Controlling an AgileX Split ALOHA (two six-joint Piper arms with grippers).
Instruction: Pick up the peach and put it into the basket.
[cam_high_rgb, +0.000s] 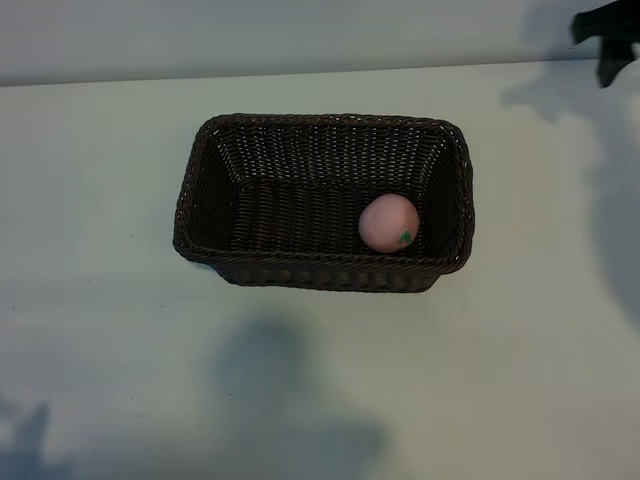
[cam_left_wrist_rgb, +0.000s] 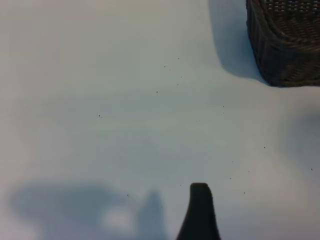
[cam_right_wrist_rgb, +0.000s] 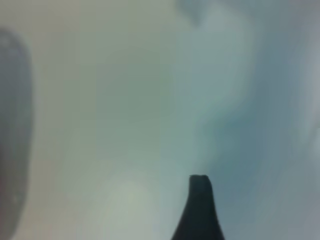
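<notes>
Outside view, peach: the peach (cam_high_rgb: 389, 222) lies inside the basket (cam_high_rgb: 322, 125), on its floor at the corner toward my right arm, resting against the near wall.
Outside view, how it would handle: I judge it light, smooth and quick to roll; a grip across its widest part, from above, would suit it.
Outside view, basket: dark woven wicker, stiff-looking, with sloping sides that keep the peach in.
Outside view, my right hand: my right hand (cam_high_rgb: 608, 38) shows as a dark shape at the far right corner, well apart from the basket, carrying nothing.
Outside view, tabletop: the tabletop (cam_high_rgb: 100, 250) is pale, flat and bare around the basket, with soft shadows.
Left wrist view: one fingertip (cam_left_wrist_rgb: 199, 210) of my left hand over the tabletop; the hand is spread and empty, the basket's corner (cam_left_wrist_rgb: 287, 45) off to one side.
Right wrist view: one fingertip (cam_right_wrist_rgb: 199, 207) of my right hand, spread and empty, over blurred tabletop.
</notes>
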